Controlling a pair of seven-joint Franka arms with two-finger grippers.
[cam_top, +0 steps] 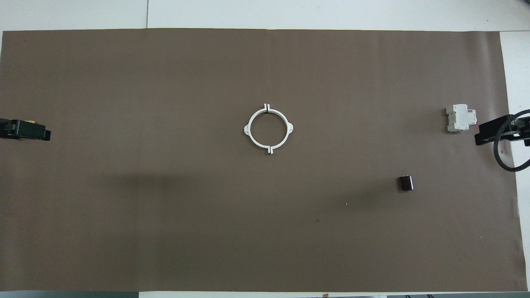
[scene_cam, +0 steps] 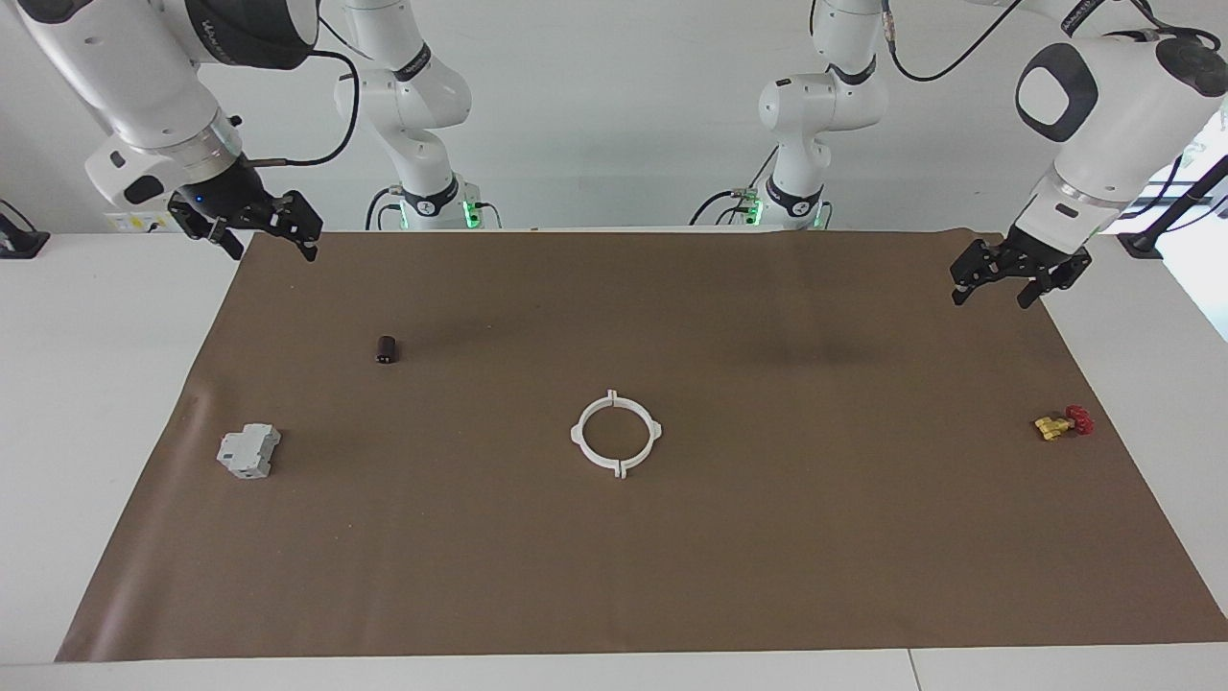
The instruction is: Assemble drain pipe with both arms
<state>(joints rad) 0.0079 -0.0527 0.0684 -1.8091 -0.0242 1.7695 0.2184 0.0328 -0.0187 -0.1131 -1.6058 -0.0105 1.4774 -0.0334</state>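
Note:
The drain pipe (scene_cam: 579, 434) lies flat in the middle of the brown mat (scene_cam: 614, 576). Its two white half-circle pieces meet tab to tab and form one ring. It also shows in the overhead view (cam_top: 247, 129). My left gripper (scene_cam: 995, 296) hangs open and empty over the mat's edge at the left arm's end, well apart from the ring. In the overhead view only its tip (cam_top: 41, 133) shows. My right gripper (scene_cam: 271, 251) hangs open and empty over the mat's edge at the right arm's end; its tip also shows in the overhead view (cam_top: 482, 138).
A grey boxy block (scene_cam: 248, 451) (cam_top: 460, 118) and a small dark cylinder (scene_cam: 387, 349) (cam_top: 405, 183) lie toward the right arm's end. A small red and yellow part (scene_cam: 1063, 423) lies toward the left arm's end.

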